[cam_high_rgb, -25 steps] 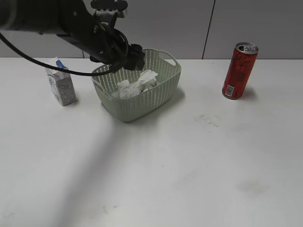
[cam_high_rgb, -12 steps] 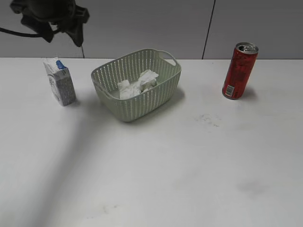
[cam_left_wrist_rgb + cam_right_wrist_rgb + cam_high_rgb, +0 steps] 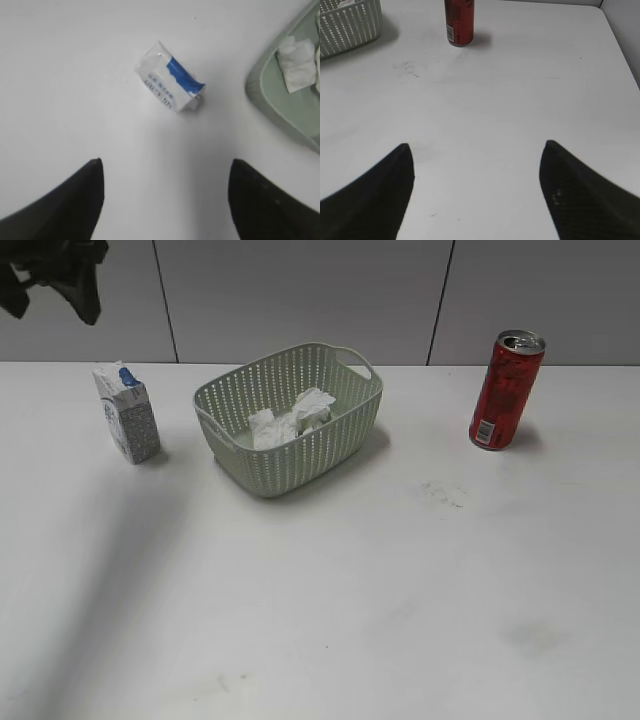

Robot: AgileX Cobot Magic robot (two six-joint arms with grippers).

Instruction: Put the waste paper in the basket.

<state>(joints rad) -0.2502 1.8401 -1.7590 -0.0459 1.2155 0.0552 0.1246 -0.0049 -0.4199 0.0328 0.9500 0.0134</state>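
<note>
The sage-green basket [image 3: 300, 455] stands at the back middle of the white table, with crumpled white waste paper [image 3: 290, 418] lying inside it. In the left wrist view the basket's rim [image 3: 257, 102] shows at the right edge with a paper wad [image 3: 296, 70] inside. My left gripper [image 3: 166, 167] is open and empty, high above the table near the carton; in the exterior view it [image 3: 50, 285] is at the top left corner. My right gripper [image 3: 476, 150] is open and empty above bare table, out of the exterior view.
A small blue-and-white carton [image 3: 127, 413] stands left of the basket; it also shows in the left wrist view [image 3: 169, 83]. A red can [image 3: 506, 390] stands at the back right, and in the right wrist view [image 3: 459, 21]. The basket's corner [image 3: 350, 25] shows there too.
My left arm has drawn back from over the basket, up and to the far left. The paper stays in the basket.
</note>
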